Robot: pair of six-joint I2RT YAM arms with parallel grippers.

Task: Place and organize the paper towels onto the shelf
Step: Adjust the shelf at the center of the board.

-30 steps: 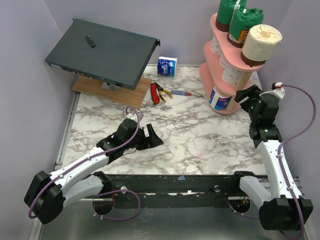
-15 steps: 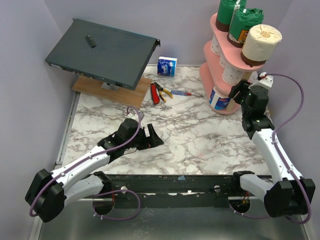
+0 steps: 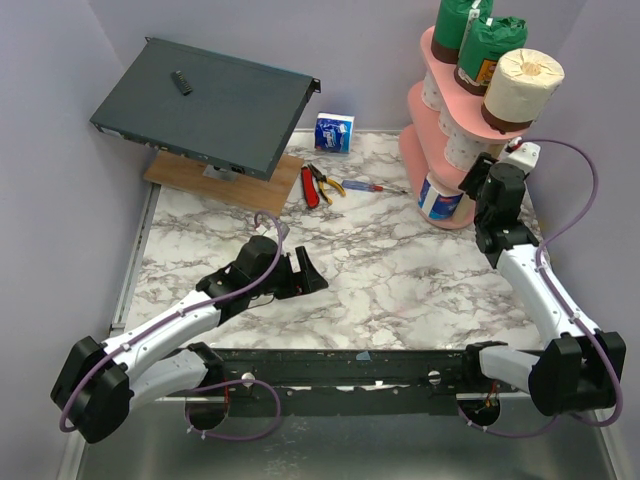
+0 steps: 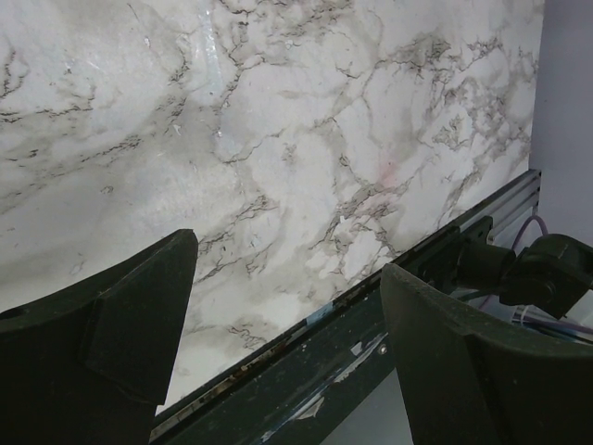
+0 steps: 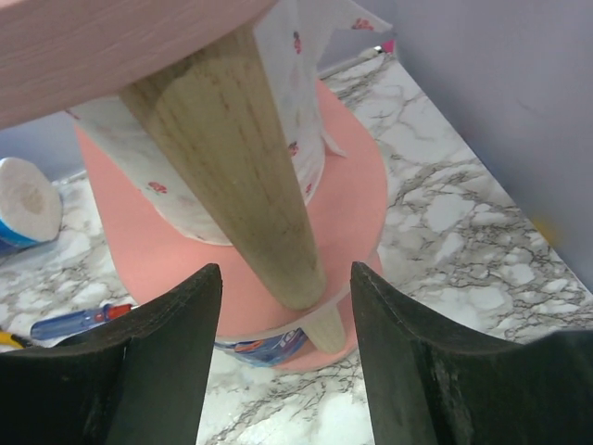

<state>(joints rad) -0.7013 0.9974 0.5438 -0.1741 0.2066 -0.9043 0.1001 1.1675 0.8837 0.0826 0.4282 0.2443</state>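
The pink shelf [image 3: 430,150] stands at the table's far right corner. On its top tier are two green-wrapped paper towels [image 3: 490,45] and a bare white roll with a brown band [image 3: 523,85]. White rolls [image 3: 462,148] fill the middle tier, and a blue-and-white roll [image 3: 438,197] stands at the bottom. My right gripper [image 3: 472,180] is open and empty at the shelf's near side. In the right wrist view its jaws [image 5: 285,273] flank a wooden post [image 5: 246,167] without touching it, with a patterned white roll [image 5: 292,139] behind. My left gripper [image 3: 308,272] rests open over bare marble [image 4: 278,139].
A dark grey metal box [image 3: 205,105] sits on a wooden board [image 3: 225,180] at the back left. Yellow-and-black-handled pliers [image 3: 318,185], a blue screwdriver [image 3: 360,186] and a small blue-and-white pack [image 3: 334,131] lie mid-back. A black rail [image 3: 350,365] runs along the near edge.
My right arm has swung left and in toward the shelf, and its jaws have narrowed. The left arm has not moved.
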